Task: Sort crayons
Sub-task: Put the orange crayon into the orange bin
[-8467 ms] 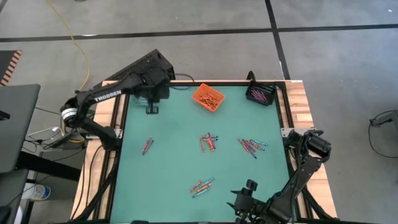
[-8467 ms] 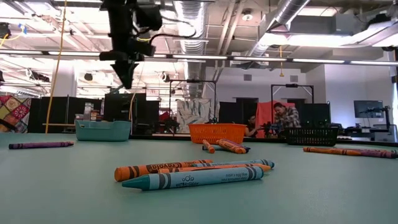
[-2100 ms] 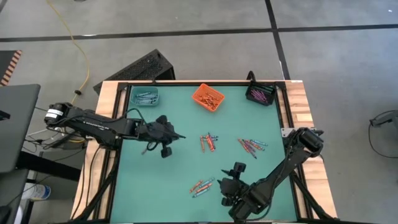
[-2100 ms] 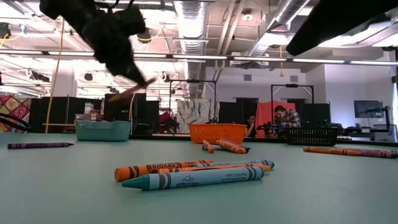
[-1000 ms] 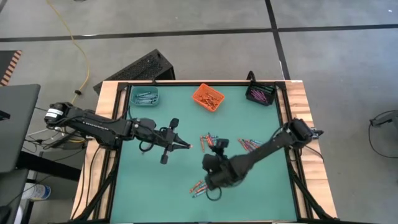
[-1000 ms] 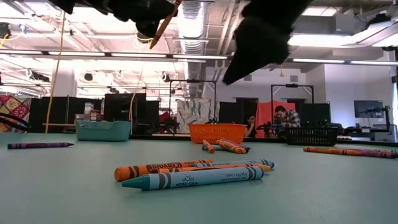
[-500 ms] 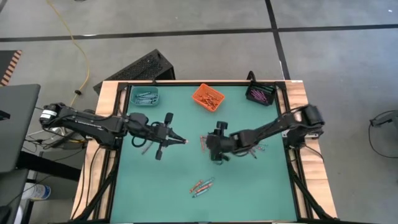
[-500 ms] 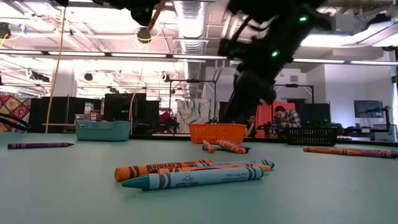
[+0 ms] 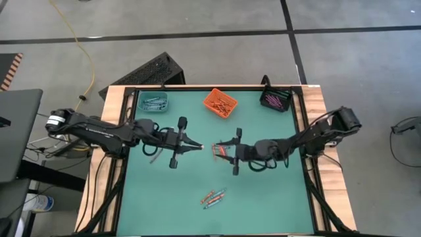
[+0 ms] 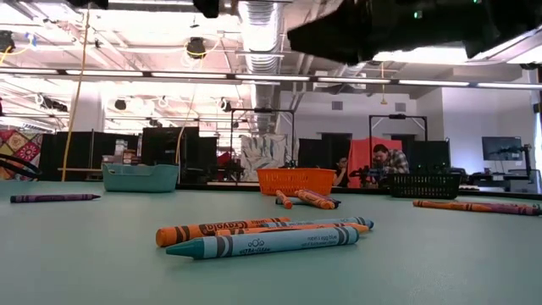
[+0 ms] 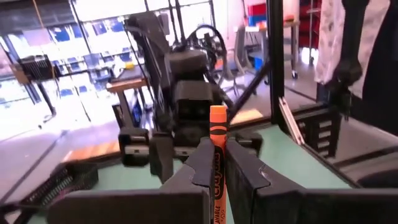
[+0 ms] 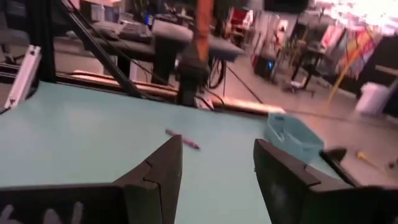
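Item: orange crayon [image 11: 217, 149], clamped between the fingers [image 11: 203, 163] of the left gripper [image 9: 191, 146] and carried above the middle of the green surface [image 9: 158, 191]. Its long axis stands upright across the fingertips, side-on to the right gripper [image 9: 222, 146], which faces it from just beside with its fingers [image 12: 160, 163] spread wide and nothing between them — the two arms meet nose to nose in the high view. Judged relation for the coming move: the crayon lies directly ahead of the open right fingers, side-on, so a handover would need those fingers to close around the free end; the right arm is also the nearer one to the orange bin [image 9: 220, 103] at the far edge. That reading is a judgement only. Remaining crayons: a small cluster [image 9: 221, 153] touching or just under the right gripper, a further cluster [image 9: 266, 155] partly behind the right arm, a loose group [image 9: 214, 196] near the front, and one purple crayon [image 10: 54, 197] alone on the left. Teal bin [image 9: 152, 101] and black bin [image 9: 276, 99] stand at the far corners, each holding crayons.
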You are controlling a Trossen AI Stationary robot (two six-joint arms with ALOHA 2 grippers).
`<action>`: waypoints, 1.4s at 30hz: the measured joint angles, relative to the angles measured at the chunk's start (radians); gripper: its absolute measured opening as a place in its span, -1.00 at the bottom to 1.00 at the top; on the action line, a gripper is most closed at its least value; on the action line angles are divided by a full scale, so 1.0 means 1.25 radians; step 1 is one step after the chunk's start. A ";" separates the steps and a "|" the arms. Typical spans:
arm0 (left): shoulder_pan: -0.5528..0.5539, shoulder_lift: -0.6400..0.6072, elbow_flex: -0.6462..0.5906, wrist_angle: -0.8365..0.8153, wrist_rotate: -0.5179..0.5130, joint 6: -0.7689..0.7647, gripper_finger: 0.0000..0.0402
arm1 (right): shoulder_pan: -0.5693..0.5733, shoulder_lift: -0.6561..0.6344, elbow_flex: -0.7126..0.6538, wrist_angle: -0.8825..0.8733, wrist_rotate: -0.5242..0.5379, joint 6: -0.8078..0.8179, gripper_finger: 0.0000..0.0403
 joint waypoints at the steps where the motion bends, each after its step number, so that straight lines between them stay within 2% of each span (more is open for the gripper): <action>1: 0.000 0.010 0.000 0.010 0.000 0.004 -0.97 | 0.007 0.003 0.004 0.009 0.000 -0.013 -0.04; 9: 0.000 0.116 0.000 0.145 0.021 0.040 -0.97 | 0.021 0.012 0.045 0.029 -0.008 -0.034 -0.04; 19: 0.000 0.190 0.000 0.258 0.056 0.071 -0.97 | 0.022 0.012 0.081 0.027 -0.023 -0.024 -0.04; 35: 0.000 0.223 0.039 0.272 0.097 0.103 -0.97 | 0.022 0.012 0.082 0.018 -0.041 0.022 -0.05; 42: 0.002 0.240 0.041 0.264 0.097 0.107 -0.97 | 0.021 0.012 0.082 0.025 -0.051 0.022 -0.24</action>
